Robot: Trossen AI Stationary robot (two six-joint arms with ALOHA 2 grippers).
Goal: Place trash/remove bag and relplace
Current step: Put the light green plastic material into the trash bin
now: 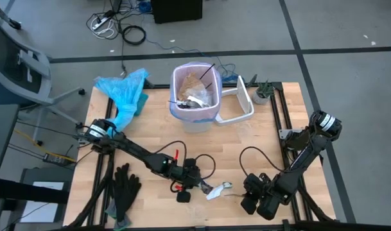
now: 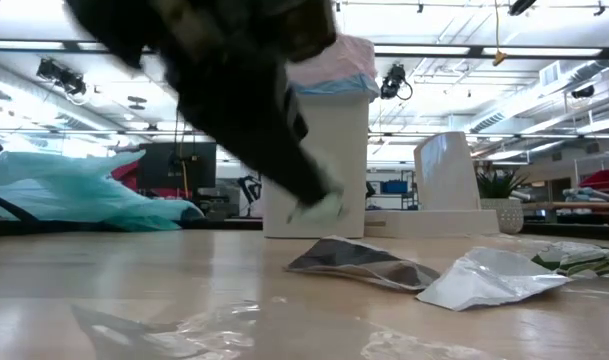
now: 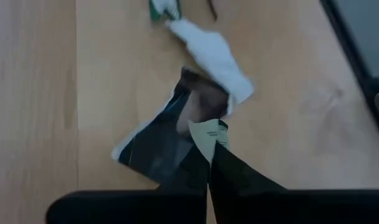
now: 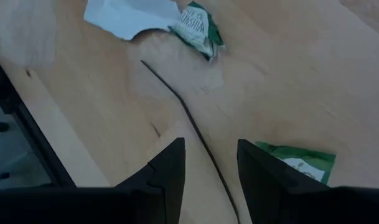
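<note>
Item: wooden bench [image 1: 259, 144], near edge. Left gripper [image 3: 209, 155], fingers pressed together on a small pale-green scrap above a dark printed foil wrapper [image 3: 158, 146], which lies flat with a white crumpled paper scrap [image 3: 214, 59] touching its far end.

Item: right gripper [image 4: 211, 165], fingers apart, holding nothing, hovering low over a thin black plastic stick [image 4: 183, 109]; green printed wrappers [image 4: 201, 28] just beside.

Item: white plastic bin [image 1: 195, 96] lined with a translucent pink bag [image 1: 185, 74], at the bench's far middle, already holding scraps.

Handling note: the pinch looks slim, on an edge only. Lift slowly and straight, carry over the bin's mouth before releasing.

Item: light-blue plastic bag [image 1: 124, 90] and black gloves [image 1: 124, 186], not trash.
</note>
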